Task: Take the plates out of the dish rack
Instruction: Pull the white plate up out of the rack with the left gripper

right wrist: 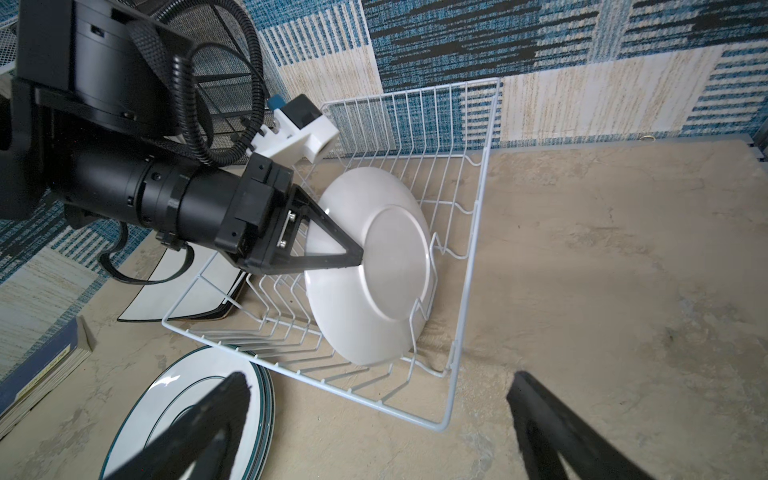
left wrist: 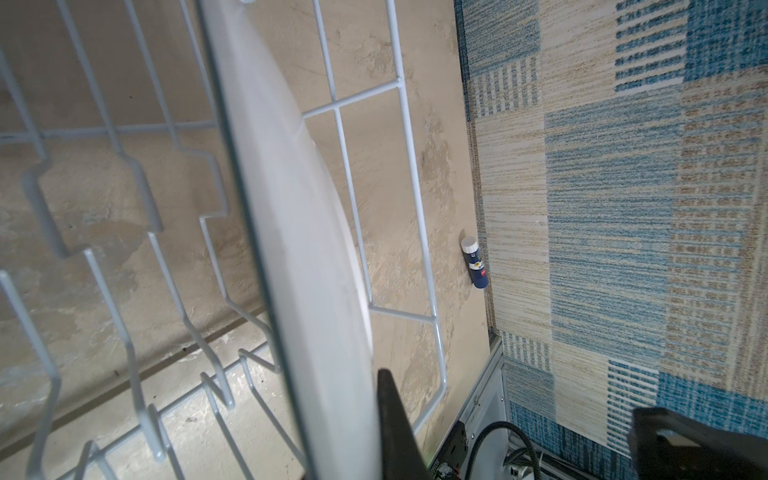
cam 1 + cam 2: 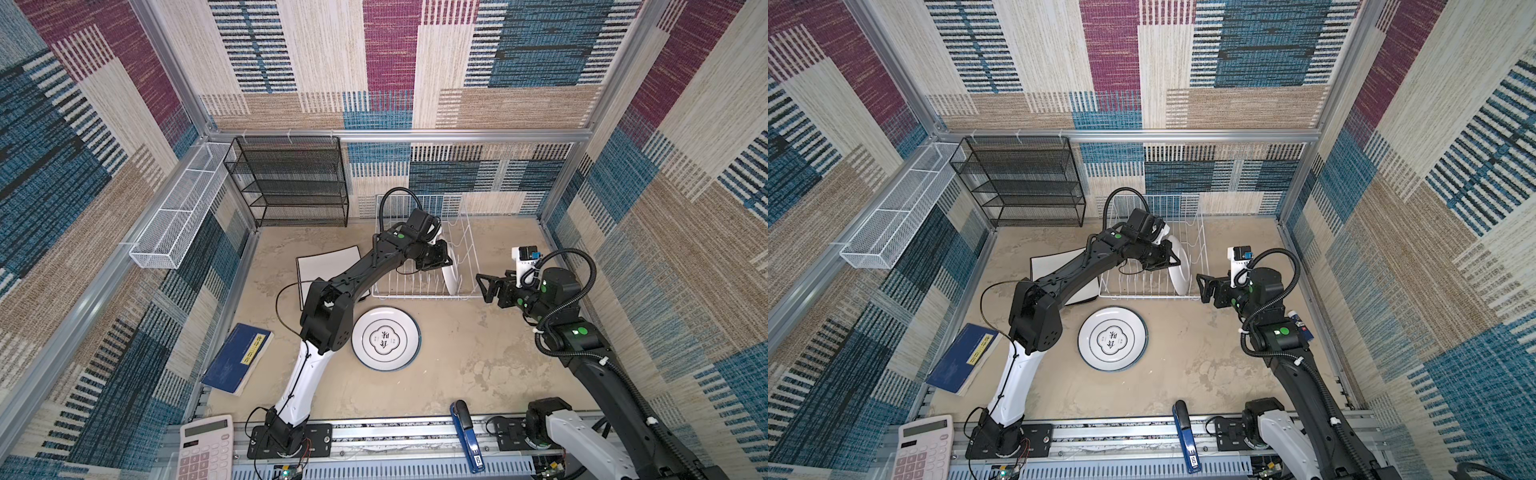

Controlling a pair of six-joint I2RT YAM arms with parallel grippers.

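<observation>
- One table, beige and mottled, with patterned walls on three sides.
- One black shelf with mesh tiers stands at the back left.
- One long white basket hangs on the left wall.
- Two arms.
  - The left gripper reaches into the rack and is clamped on the rim of the plate there. One finger lies on the plate's back, and the other is hidden behind the plate.
  - The right gripper hangs just right of the rack with its jaws spread wide, holding nothing.
- One rack of white wire sits at the back of the table, right of the shelf.
- One stack of square plates lies flat just left of the rack, partly under the left arm. They are white with dark edges, and I cannot tell how many there are.
- Round plates:
  - One plate stands on edge, tilted, between tines at the rack's right end. Its plain back faces the right arm.
  - A printed plate lies face up on the table in front of the rack. More rims show under it in the right wrist view, so it tops a stack whose count is unclear.
- One blue book lies at the front left.
- One pink calculator lies at the front left corner.
- One blue stapler lies on the front rail.
- One small blue tube with a white cap lies against the right wall.
</observation>
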